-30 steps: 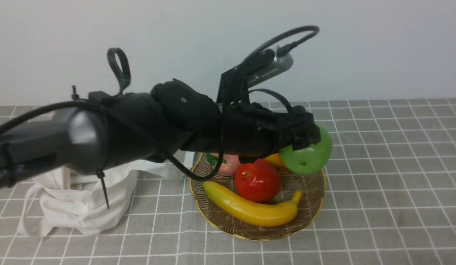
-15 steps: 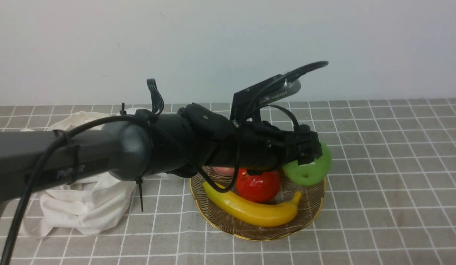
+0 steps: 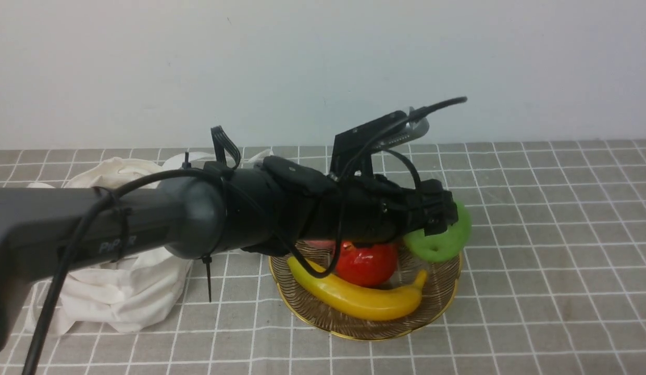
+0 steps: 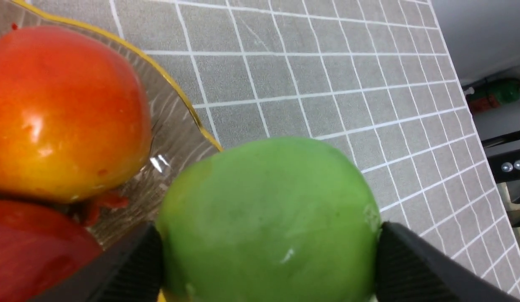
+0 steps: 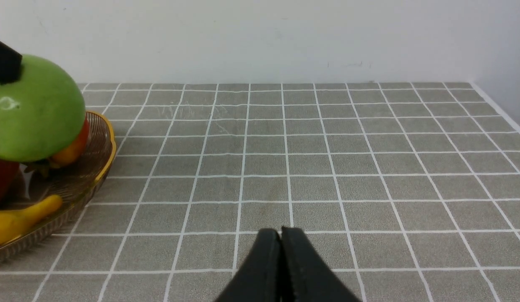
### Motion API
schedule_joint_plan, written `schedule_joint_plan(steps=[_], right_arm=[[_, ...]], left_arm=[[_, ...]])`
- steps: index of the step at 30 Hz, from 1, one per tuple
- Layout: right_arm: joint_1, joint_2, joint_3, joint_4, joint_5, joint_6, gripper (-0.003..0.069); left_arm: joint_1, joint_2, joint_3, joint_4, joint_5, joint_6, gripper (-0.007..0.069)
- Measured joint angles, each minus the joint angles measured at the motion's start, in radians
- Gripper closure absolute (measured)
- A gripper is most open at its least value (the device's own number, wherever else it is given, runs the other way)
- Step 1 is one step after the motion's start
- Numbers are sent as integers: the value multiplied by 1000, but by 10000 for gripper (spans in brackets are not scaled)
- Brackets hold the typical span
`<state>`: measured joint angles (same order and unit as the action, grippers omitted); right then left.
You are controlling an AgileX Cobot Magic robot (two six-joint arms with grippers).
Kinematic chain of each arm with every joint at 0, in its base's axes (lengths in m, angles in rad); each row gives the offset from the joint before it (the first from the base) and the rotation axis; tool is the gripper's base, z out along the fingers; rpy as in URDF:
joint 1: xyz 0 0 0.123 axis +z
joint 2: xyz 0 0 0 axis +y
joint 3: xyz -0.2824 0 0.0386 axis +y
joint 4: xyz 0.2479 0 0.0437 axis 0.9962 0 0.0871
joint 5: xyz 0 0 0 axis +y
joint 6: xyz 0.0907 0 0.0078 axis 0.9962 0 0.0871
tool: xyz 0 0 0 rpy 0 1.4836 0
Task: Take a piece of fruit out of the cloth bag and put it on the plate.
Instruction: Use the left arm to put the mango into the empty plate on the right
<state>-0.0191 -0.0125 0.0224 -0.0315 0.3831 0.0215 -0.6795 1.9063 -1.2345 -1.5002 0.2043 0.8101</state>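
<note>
Front: your left gripper (image 3: 444, 221) held the green apple (image 3: 437, 245) over the far right rim of the plate (image 3: 349, 324). Left wrist: jaws spread wide, pressing both flanks; judged hard, glossy, probably slippery, best gripped at its widest girth. Right wrist: right gripper (image 5: 281, 249) closed, empty

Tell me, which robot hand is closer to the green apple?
Left. The left gripper grips the apple over the plate; the right gripper, shut, hangs above the table, well apart from it.
</note>
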Motion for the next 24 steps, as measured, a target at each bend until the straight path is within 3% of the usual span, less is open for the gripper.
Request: schedule_joint_plan(steps=[8,19,21,24], right_arm=[[0,0,0,0,0,0,676],[0,0,0,0,0,0,676],[0,0,0,0,0,0,676],[0,0,0,0,0,0,676]], left_arm=[[0,3,0,-18,8,167,-58],[0,3,0,-163,23,200,-57],[0,-6,0,-169,33,217,-31],[0,-47,0,-168,35,290,76]])
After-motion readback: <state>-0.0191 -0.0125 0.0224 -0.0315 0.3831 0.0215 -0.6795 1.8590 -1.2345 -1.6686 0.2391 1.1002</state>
